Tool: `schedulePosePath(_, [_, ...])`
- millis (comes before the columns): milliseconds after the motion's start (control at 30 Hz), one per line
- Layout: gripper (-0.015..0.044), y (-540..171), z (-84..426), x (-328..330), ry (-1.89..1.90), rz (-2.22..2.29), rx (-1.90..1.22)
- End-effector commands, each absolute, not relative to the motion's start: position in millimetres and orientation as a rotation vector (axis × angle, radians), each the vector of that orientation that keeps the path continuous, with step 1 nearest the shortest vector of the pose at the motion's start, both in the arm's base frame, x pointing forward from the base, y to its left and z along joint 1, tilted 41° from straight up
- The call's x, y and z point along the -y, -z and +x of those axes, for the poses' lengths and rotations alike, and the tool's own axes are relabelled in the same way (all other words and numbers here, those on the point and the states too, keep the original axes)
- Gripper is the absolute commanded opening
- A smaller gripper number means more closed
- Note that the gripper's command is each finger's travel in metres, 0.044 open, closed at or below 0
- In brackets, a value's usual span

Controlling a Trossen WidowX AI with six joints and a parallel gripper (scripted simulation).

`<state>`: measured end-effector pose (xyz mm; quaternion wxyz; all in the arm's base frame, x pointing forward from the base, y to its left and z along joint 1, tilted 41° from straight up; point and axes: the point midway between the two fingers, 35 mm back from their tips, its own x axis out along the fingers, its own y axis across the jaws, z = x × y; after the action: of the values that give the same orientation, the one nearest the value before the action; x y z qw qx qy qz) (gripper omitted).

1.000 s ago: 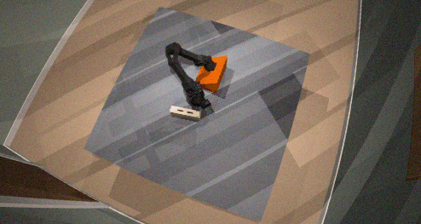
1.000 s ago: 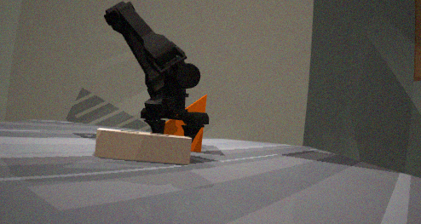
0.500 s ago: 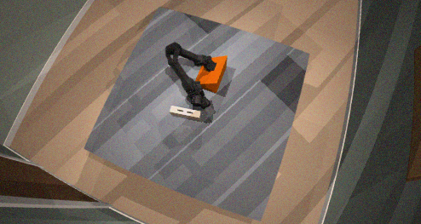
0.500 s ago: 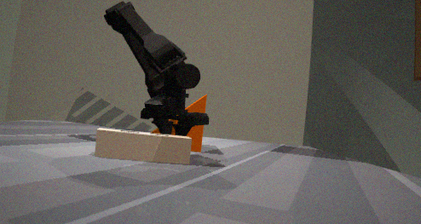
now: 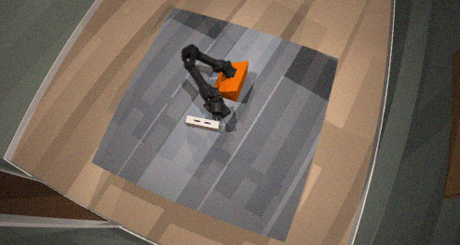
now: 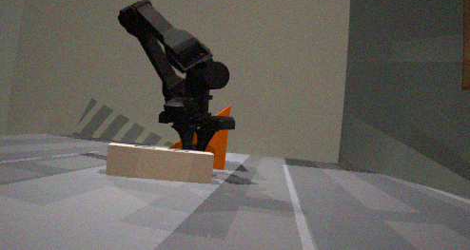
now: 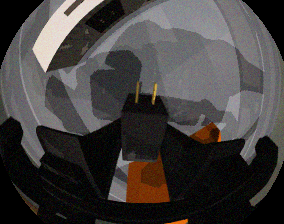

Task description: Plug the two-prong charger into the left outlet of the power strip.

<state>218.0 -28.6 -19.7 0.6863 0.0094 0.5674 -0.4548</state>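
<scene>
The black charger (image 7: 141, 132) is held between the two fingers of my gripper (image 7: 141, 123) (image 6: 194, 147), which is shut on it. Its two gold prongs (image 7: 146, 94) point away from the gripper, toward the top of the wrist view. The power strip (image 5: 202, 123) (image 6: 159, 163) (image 7: 45, 52) is a pale bar with dark outlets on top. In the exterior view the fingertips are behind the strip's right part, which hides their lower ends and the charger. In the wrist view the strip is at the upper left, apart from the charger.
An orange block (image 5: 236, 81) (image 6: 220, 147) (image 7: 148, 187) stands at the arm's base, behind the gripper. The arm (image 5: 197, 76) (image 6: 157, 48) bends up and over from it. A grey patterned mat (image 5: 261, 172) lies under everything, on a wooden surface (image 5: 354, 102).
</scene>
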Motion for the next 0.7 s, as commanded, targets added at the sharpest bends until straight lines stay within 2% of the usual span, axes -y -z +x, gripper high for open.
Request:
schedulePosePath(0, [0.0,9,219,18,1.016,0.03,-1.266])
schedulePosePath(667, [0.0,-2,219,17,0.932,-0.084,-1.332])
